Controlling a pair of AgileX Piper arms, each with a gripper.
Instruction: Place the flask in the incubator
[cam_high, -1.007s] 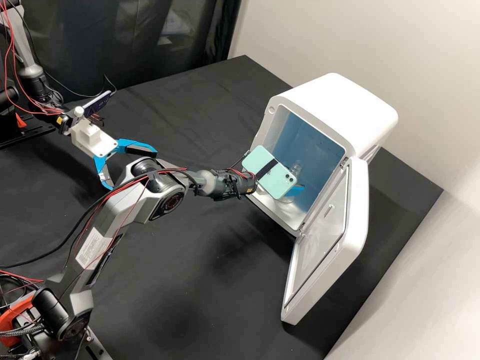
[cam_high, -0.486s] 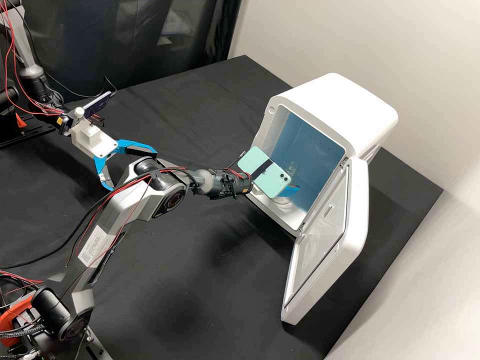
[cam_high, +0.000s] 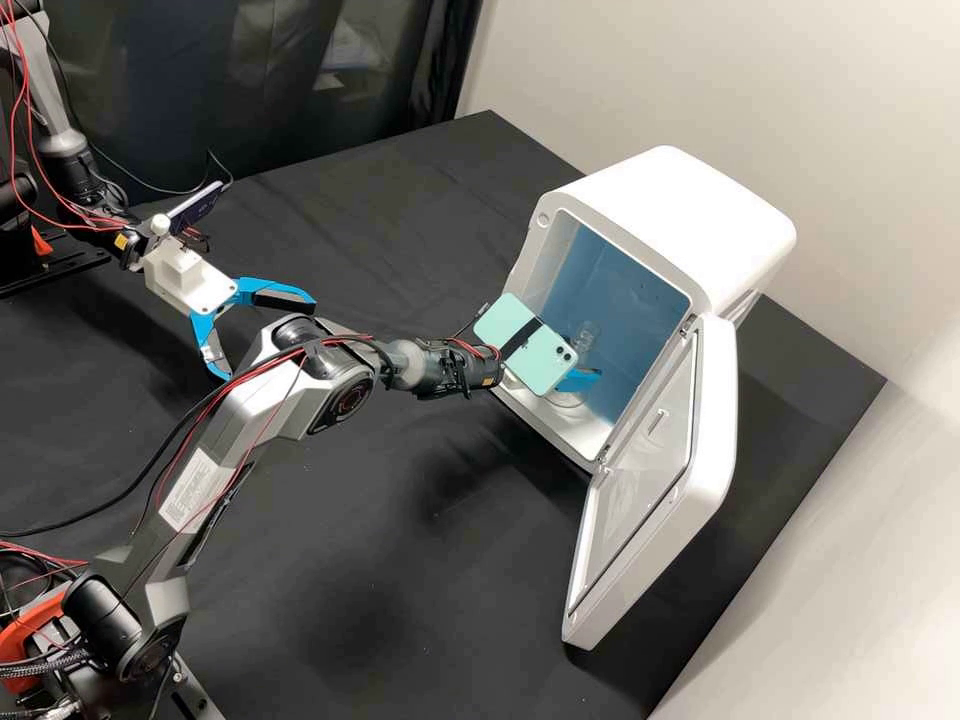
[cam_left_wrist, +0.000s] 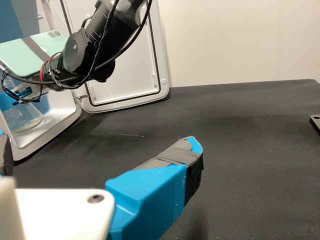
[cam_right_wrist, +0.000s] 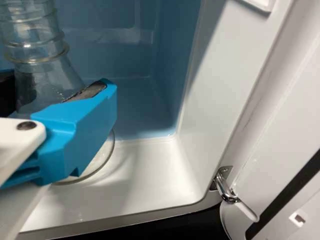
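two arms share the black bench (cam_high: 430, 560), but only one is at work. the right gripper (cam_high: 582, 372) is well inside the open incubator (cam_high: 680, 220), close against the flask (cam_right_wrist: 35, 55). the flask stands upright with its base on the pale floor of the chamber. whether the right gripper clasps the glass or has let go, we cannot tell. the left gripper (cam_high: 250, 325) hangs wide and holds nothing above the bench, well apart from the incubator. the door (cam_high: 690, 450) is swung open on its hinge beside the chamber mouth.

we judge the placing step all but done, since the flask is inside and bearing on the floor. the next move, as we see it, calls for a clean release if the grip is on. after that comes a straight retreat through the mouth, without nudging the flask or catching the rim. closing the door may follow, though the task does not ask for it.
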